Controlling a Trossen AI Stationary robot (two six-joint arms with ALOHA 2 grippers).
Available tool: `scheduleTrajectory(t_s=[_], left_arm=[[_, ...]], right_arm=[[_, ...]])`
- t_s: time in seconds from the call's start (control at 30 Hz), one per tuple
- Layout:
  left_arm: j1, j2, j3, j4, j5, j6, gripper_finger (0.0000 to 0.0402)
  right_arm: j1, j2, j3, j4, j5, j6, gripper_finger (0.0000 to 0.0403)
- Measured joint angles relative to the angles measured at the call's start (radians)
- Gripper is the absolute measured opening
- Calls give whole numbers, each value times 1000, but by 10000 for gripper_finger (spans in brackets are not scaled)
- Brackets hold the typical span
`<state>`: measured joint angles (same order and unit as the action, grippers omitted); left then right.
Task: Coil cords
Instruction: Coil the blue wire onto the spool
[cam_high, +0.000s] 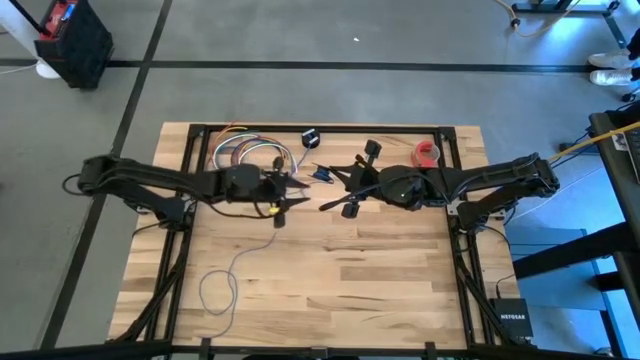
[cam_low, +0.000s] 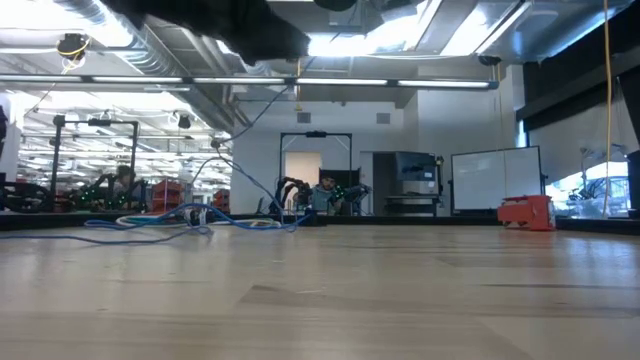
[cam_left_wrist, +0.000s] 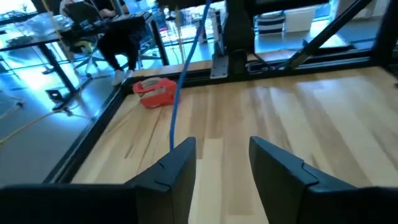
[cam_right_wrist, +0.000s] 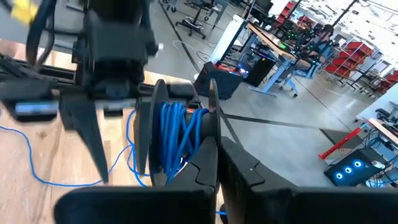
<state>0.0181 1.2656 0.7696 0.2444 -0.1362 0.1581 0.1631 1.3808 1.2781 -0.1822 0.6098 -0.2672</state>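
Blue cord (cam_right_wrist: 177, 140) is sitting wound on the spool my clenched right gripper (cam_high: 325, 176) is grasping, so I'm steering the released left gripper (cam_high: 290, 190) beside it, keeping wraps neat.

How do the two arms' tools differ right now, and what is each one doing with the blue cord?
The left tool is open, with bare table showing in the gap between its fingers; the right tool is shut. The left tool holds nothing, the blue cord merely running past one finger, while the right tool is clamped on a coiled bundle of that cord. Both are dark two-finger tools meeting near the table's middle.
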Motion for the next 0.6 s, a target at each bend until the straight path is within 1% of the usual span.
scheduleTrajectory(t_s=[0.1,0.2,0.4,0.53,0.6], left_arm=[[11,51,0,34,-99,4,143],[17,68,0,31,-173,6,143],[-22,43,0,25,-183,-1,143],[-69,-5,0,-30,-183,4,143],[-74,-21,0,-48,-206,12,143]], right_arm=[[0,0,0,-1,0,0,10],[1,0,0,-3,-1,0,10],[0,0,0,-3,-27,1,10],[1,0,0,-1,-30,1,10],[0,0,0,1,-44,1,10]])
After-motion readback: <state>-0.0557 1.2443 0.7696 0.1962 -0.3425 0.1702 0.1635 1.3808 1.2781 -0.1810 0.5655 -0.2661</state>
